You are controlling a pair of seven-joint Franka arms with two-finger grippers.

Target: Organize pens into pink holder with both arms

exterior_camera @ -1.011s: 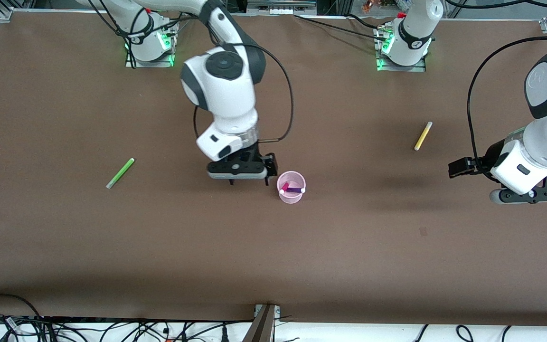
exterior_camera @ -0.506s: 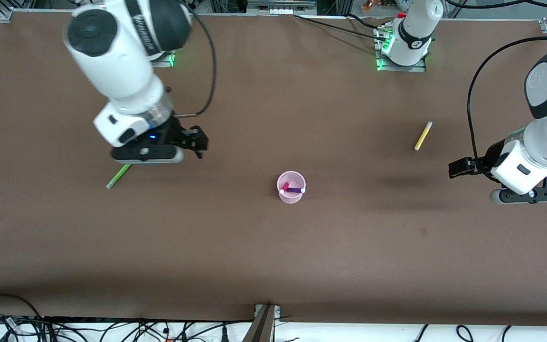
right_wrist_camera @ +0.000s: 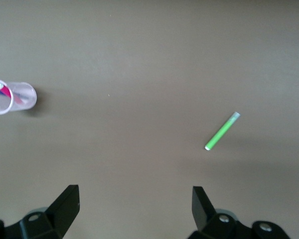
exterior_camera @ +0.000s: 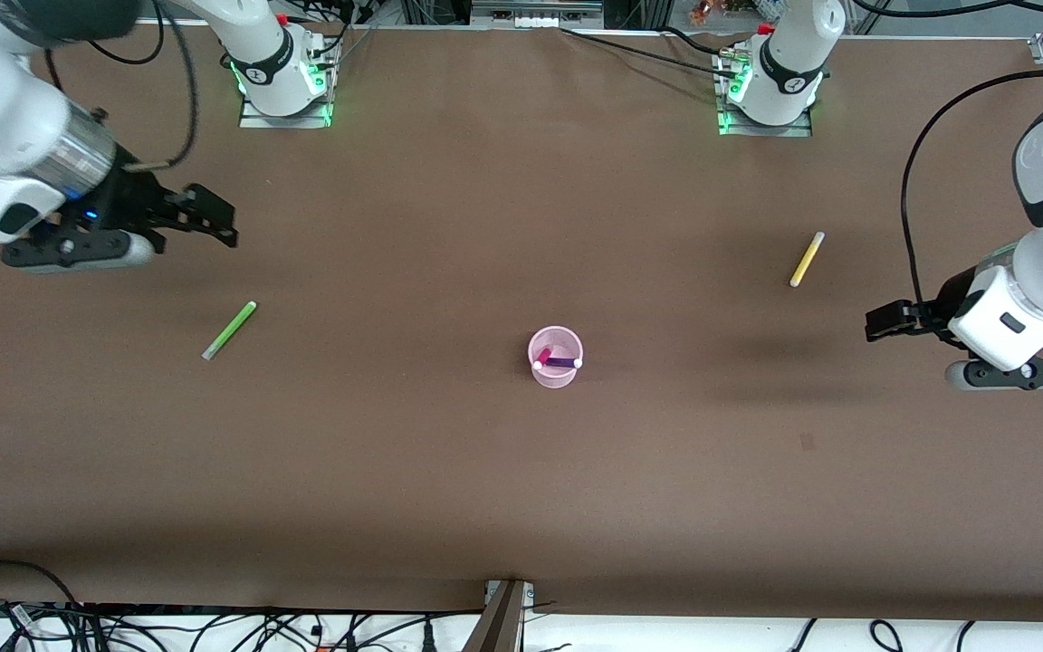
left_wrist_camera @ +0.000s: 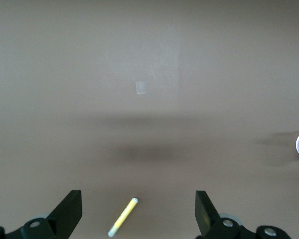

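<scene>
The pink holder (exterior_camera: pixel 556 373) stands mid-table with the magenta-pink pen (exterior_camera: pixel 544 357) and the dark purple pen (exterior_camera: pixel 563 362) in it. The light green pen (exterior_camera: pixel 230 330) lies flat toward the right arm's end. The yellow pen (exterior_camera: pixel 807 259) lies flat toward the left arm's end. My right gripper (exterior_camera: pixel 78 258) is open and empty, over bare table apart from the green pen (right_wrist_camera: pixel 222 131); its wrist view also shows the holder (right_wrist_camera: pixel 10 97). My left gripper (exterior_camera: pixel 1019 373) is open and empty over bare table, with the yellow pen (left_wrist_camera: pixel 122 217) showing between its fingers.
The brown table (exterior_camera: pixel 521 489) has both arm bases (exterior_camera: pixel 282 72) (exterior_camera: pixel 770 86) along the edge farthest from the front camera. Loose cables (exterior_camera: pixel 214 625) run off the table's near edge. A small mark (exterior_camera: pixel 807 441) shows on the table top.
My right gripper has swung from beside the pink holder, past the green pen, out to the right arm's end of the table. My left gripper has drifted slightly outward.
</scene>
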